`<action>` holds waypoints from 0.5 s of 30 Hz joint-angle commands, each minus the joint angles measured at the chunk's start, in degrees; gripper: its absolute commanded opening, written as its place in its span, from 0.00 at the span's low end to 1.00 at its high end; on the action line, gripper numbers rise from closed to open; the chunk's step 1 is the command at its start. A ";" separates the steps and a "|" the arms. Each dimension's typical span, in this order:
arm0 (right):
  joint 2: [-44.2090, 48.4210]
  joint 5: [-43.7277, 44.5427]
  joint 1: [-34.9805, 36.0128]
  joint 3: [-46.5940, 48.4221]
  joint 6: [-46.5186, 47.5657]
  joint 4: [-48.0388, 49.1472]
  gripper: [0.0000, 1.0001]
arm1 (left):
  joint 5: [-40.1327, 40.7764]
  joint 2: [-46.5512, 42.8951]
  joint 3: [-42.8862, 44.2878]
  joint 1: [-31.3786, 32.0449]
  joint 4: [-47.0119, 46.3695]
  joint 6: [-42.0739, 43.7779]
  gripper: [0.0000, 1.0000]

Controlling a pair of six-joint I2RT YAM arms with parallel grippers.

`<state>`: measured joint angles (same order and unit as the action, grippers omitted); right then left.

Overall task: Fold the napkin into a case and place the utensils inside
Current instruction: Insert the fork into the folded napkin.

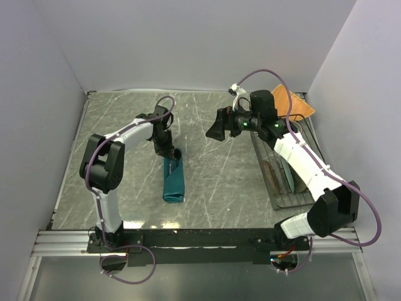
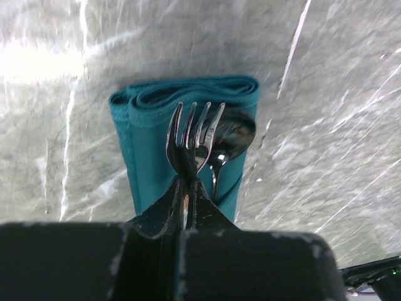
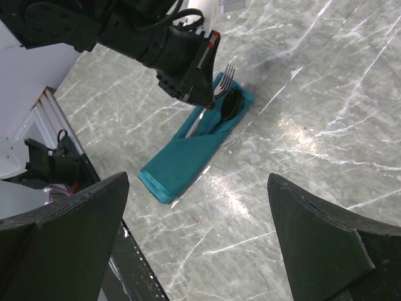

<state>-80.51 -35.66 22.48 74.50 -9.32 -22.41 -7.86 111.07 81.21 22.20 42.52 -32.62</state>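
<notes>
Left of bench (image 1: 219, 182) centre, left fingers (image 2: 161, 210) clamp the fork (image 2: 191, 135) over the napkin (image 2: 150, 150) (spoon (image 2: 233, 135) alongside); right fingers (image 3: 75, 216) spread empty

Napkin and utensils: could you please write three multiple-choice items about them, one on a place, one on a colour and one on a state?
1. Where is the napkin? A on the left half of the table; B in the tray; C on a plate.
2. Its colour? A orange; B white; C teal.
3. The left claw is: A open; B shut on the fork; C shut on the napkin.
Answers: 1 A, the top view shows it there; 2 C, it is teal in every view; 3 B, it pinches the fork's neck.
</notes>
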 commanded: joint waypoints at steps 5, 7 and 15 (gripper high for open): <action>1.50 -0.81 -0.33 -0.41 0.01 1.15 1.00 | -0.67 -4.45 -3.95 0.22 -0.60 -1.48 0.01; 1.41 -0.90 -0.33 -0.32 0.01 1.32 1.00 | -0.75 -4.45 -4.22 0.22 -0.60 -1.48 0.01; 1.41 -0.90 -0.33 -0.23 0.01 1.41 1.00 | -1.55 -4.89 -5.36 0.30 -0.77 -1.74 0.01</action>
<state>-80.51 -36.07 22.48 74.50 -9.32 -22.39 -8.23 109.25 76.86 22.22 42.15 -33.15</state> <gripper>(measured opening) 0.997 0.033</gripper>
